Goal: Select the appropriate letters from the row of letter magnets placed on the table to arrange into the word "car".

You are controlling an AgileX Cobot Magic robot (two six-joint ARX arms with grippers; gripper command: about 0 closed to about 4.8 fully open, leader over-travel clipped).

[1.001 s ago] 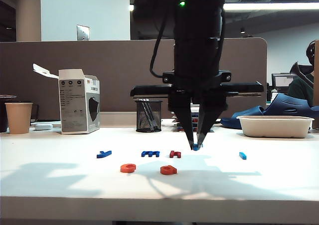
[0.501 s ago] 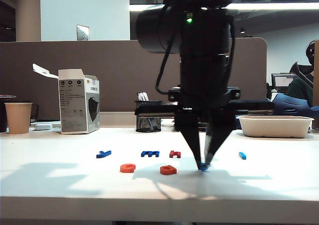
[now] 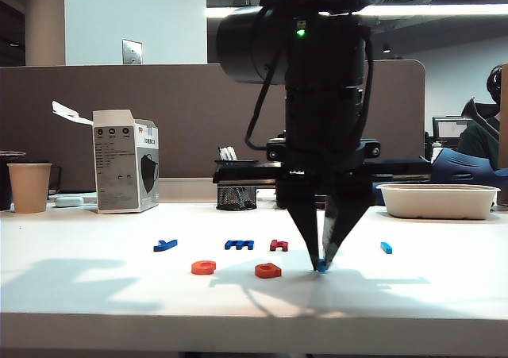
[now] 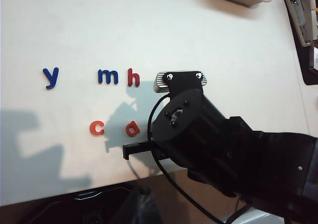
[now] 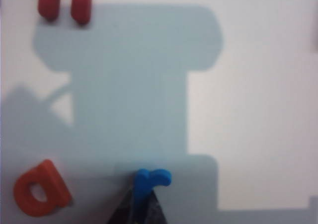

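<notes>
Right end effector (image 3: 321, 264) clenched on light-blue "r" (image 5: 149, 182), carried from back row down onto bench (image 3: 95, 294) just beside orange "a" (image 3: 268, 271). Word nearly complete; release pending. Left end effector shut and empty.

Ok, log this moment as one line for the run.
right end effector: shut on light-blue "r", at table beside orange "a" | left end effector: shut, empty | "c", "a" placed

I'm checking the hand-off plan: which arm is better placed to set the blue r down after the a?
Right. The right gripper is shut on the r, low beside the a; the left gripper is shut and empty.
</notes>
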